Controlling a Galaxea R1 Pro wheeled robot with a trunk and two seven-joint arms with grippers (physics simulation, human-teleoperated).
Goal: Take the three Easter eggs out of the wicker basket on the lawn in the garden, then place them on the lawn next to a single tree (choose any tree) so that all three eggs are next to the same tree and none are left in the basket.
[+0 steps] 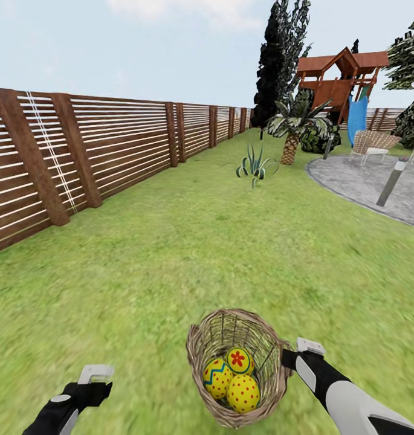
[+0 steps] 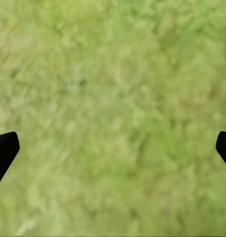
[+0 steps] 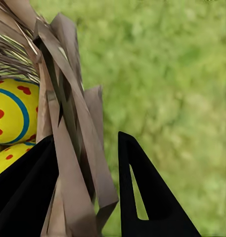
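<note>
The wicker basket (image 1: 214,338) hangs tilted above the lawn (image 1: 170,260) just in front of me. It holds three yellow Easter eggs: one with blue zigzags (image 1: 217,377), one with a red flower (image 1: 238,360), one with red dots (image 1: 243,393). My right gripper (image 1: 285,360) (image 3: 88,140) straddles the basket's right rim (image 3: 73,128), one finger inside and one outside, shut on the weave. The flower egg (image 3: 14,116) lies close to the inner finger. My left gripper (image 1: 95,386) (image 2: 113,143) hangs open over bare grass left of the basket. Dark speckled tree foliage (image 1: 409,57) shows far right, its trunk out of view.
A brown slat fence (image 1: 80,151) runs along the left. Far ahead are a spiky plant (image 1: 255,166), a palm (image 1: 293,130), a tall dark tree (image 1: 279,60) and a wooden play tower (image 1: 339,81). The grey paved patio (image 1: 370,181) with chairs and a post lies at right.
</note>
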